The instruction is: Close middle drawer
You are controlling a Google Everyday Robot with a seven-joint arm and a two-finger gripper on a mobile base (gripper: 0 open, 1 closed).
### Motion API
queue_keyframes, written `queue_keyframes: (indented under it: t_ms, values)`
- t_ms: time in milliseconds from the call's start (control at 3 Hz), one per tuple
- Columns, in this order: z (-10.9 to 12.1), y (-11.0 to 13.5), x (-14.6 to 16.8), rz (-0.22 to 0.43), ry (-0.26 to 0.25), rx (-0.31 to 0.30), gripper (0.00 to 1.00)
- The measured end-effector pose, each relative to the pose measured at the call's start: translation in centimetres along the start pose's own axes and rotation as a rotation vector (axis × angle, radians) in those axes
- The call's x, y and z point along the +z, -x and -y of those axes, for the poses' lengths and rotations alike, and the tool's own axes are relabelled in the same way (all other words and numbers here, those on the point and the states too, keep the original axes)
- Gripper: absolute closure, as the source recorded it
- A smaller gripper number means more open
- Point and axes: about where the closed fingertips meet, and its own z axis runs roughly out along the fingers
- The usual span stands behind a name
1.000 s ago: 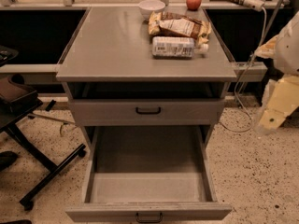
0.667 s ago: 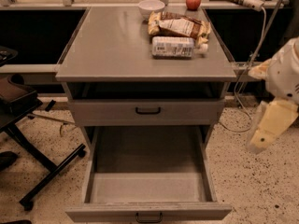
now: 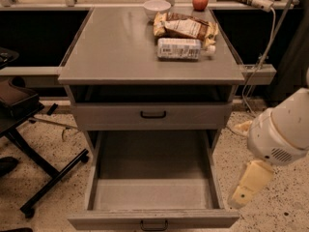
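While the drawer [image 3: 152, 192] stands open, approach is in hand.
Gripper [image 3: 245, 191] hangs right of it, open; next, meet the front and push in.

The arm [image 3: 282, 129] is lower and further left than a second ago. Its gripper [image 3: 240, 196] now hangs just beside the open drawer's [image 3: 203, 220] right front corner.

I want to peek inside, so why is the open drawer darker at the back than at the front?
Camera view: light seems to come from above, so the cabinet top shines; it and the top drawer shade the back of the middle drawer, whose front floor is lit. The gripper, low right of that drawer, is lit too.
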Motion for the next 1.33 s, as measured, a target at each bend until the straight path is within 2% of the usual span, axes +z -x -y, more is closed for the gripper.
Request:
queue_keyframes:
  t_ms: [333,667,1000,1333]
  values:
    - [-2.8,-0.3,4.3,0.058,0.048,0.003,0.00]
    - [-4.9,0.3,7.9,0.112,0.067,-0.030,0.00]
    - [-4.9,0.3,7.9,0.112,0.067,-0.030,0.00]
    - [-5.3,-0.5,10.1,0.129,0.073,-0.010,0.00]
